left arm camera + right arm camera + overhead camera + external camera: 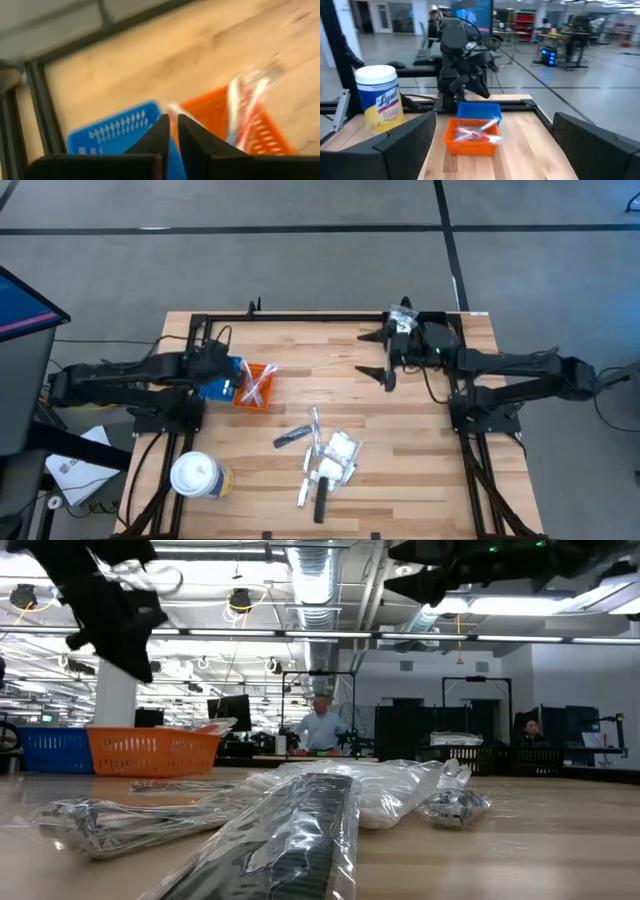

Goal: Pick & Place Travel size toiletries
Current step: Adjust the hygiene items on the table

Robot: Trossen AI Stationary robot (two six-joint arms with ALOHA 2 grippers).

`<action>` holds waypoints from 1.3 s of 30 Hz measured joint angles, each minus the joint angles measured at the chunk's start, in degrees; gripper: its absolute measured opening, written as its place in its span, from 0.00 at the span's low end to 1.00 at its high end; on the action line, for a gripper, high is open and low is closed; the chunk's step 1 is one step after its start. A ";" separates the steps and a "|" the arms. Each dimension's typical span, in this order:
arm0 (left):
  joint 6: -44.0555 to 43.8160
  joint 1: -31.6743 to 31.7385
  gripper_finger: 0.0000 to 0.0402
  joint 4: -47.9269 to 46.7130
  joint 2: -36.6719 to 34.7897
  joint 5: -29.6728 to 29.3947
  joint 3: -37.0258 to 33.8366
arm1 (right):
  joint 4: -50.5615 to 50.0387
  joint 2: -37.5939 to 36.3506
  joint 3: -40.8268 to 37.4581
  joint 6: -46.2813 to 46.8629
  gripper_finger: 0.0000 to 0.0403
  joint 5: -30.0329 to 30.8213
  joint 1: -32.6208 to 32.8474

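High view: left tool (228,376) hovers over the blue tray (216,388) beside the orange tray (254,387), fingers nearly shut on nothing I can see — lift clear before returning to the toiletries (325,460) mid-worktop (400,450); right tool (388,352) moves wide open at the far edge.

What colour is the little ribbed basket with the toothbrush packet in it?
Orange. The small ribbed plastic basket holding the clear toothbrush packet shows best in the right wrist view.
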 joint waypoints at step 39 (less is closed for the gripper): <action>31.76 -10.15 0.01 49.38 -0.77 13.76 -9.61 | -15.49 23.98 24.26 -15.32 0.99 -42.51 -16.73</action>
